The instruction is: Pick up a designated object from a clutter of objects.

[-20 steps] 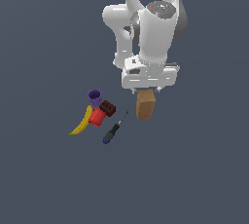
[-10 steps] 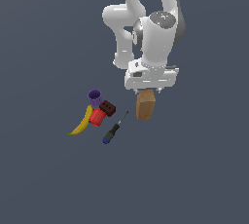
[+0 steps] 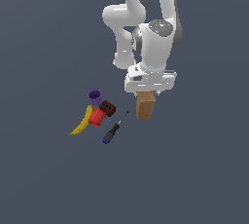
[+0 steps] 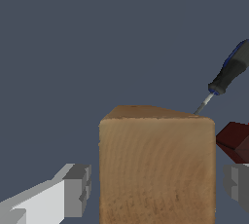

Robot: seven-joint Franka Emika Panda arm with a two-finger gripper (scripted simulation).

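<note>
The tan wooden block [image 3: 145,106] stands upright on the grey floor, to the exterior view's right of the clutter. My gripper [image 3: 146,93] is right above it, its fingers reaching down over the block's top. In the wrist view the block [image 4: 156,164] fills the space between my two grey fingertips [image 4: 78,190], with a small gap on each side. The gripper [image 4: 155,189] is open and straddles the block. The lower part of the block is hidden in the wrist view.
The clutter lies to the exterior view's left of the block: purple cup [image 3: 95,96], dark red studded brick [image 3: 108,107], red cup [image 3: 97,117], yellow banana [image 3: 81,122], and screwdriver [image 3: 113,130]. The screwdriver [image 4: 227,76] and brick [image 4: 236,141] also show in the wrist view.
The hand has come down lower over the wooden block and turned slightly. The block and the clutter have not moved.
</note>
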